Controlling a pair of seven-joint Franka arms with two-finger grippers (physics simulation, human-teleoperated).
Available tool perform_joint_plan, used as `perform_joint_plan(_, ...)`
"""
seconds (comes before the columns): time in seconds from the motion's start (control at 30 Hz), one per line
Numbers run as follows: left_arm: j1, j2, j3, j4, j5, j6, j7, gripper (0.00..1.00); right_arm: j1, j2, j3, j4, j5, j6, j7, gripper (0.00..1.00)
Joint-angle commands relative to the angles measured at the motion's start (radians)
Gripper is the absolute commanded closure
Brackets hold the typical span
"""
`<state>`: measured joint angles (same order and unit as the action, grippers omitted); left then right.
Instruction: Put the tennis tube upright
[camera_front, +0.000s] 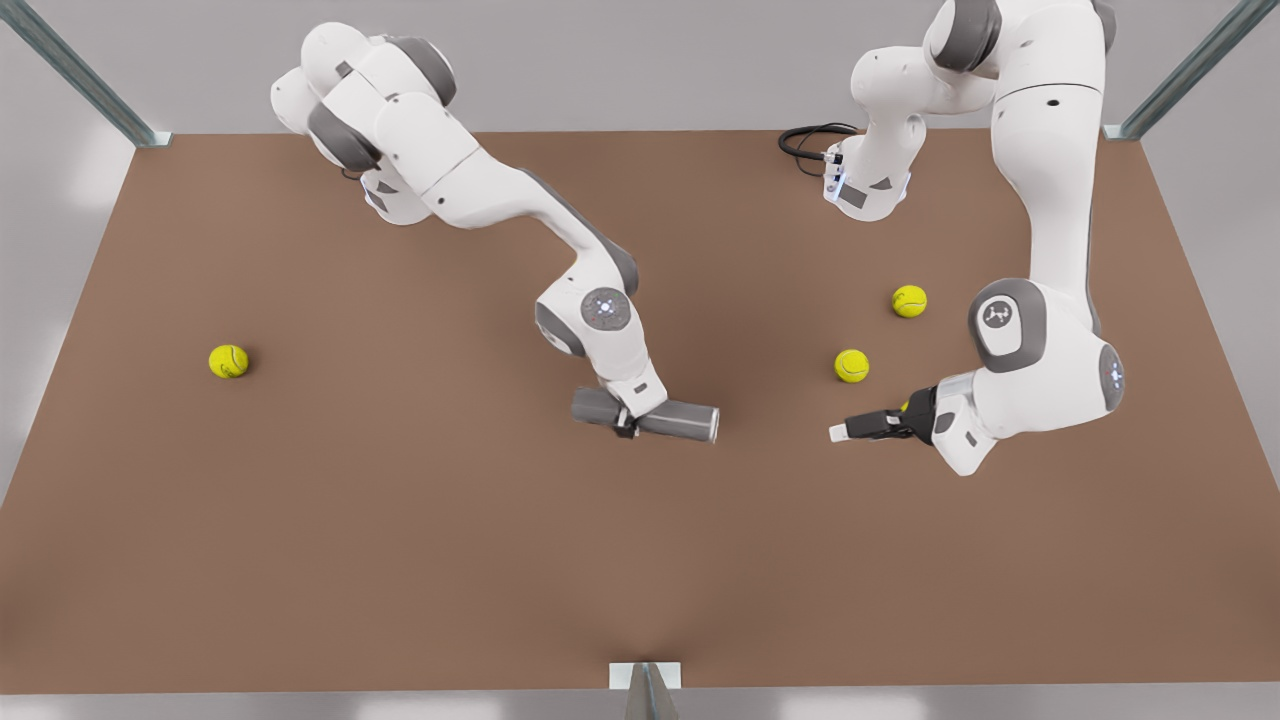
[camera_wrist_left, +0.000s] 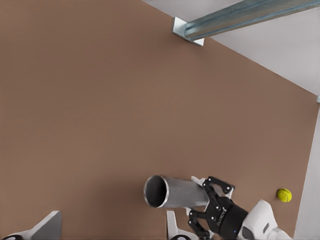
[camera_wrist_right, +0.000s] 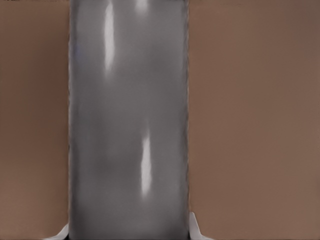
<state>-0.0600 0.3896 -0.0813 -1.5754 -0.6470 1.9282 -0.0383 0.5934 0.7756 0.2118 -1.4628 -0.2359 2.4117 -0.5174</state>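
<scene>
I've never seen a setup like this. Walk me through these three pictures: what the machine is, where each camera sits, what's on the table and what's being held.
These are simulator renders of two white robot arms, each ending in a two-finger gripper. The front view looks down on the brown table from outside the arms. The other two pictures come from cameras on the arms' wrists.

A grey metal tube is lying on its side. The right gripper is closed around its middle, so the right wrist view shows the tube up close. The left gripper waits open at the front view's right, pointing at the tube's hollow end. Its camera looks into that opening.

Four yellow tennis balls lie loose: one at the front view's left and three at its right, one of them mostly hidden behind the left gripper.
</scene>
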Motion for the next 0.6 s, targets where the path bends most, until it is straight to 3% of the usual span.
perform_joint_plan(0.0, -0.001, 0.000, 0.000, 0.000, -0.002, 0.000, 0.000, 0.01, -0.001, 0.002, 0.000, 0.004, -0.005, -0.002, -0.016, 0.26)
perform_joint_plan(0.1, -0.004, 0.003, 0.000, 0.000, -0.002, 0.002, 0.000, 0.01, -0.001, 0.040, -0.006, 0.048, -0.005, -0.002, -0.254, 0.26)
perform_joint_plan(0.27, -0.006, 0.003, 0.000, 0.000, 0.000, -0.002, 0.003, 0.01, 0.037, 0.083, -0.011, 0.055, -0.002, 0.010, -0.240, 0.26)
perform_joint_plan(0.3, -0.006, 0.003, 0.000, 0.000, 0.001, -0.003, 0.003, 0.01, 0.042, 0.087, -0.011, 0.061, 0.001, 0.009, -0.237, 0.00)
perform_joint_plan(0.5, -0.007, 0.005, 0.000, 0.000, 0.004, -0.003, 0.006, 0.01, 0.042, 0.074, -0.011, 0.062, 0.006, -0.002, -0.228, 0.00)
perform_joint_plan(0.57, -0.049, 0.017, -0.006, -0.003, 0.001, 0.002, 0.006, 0.01, 0.028, -0.008, -0.011, 0.045, 0.012, -0.092, -0.202, 0.00)
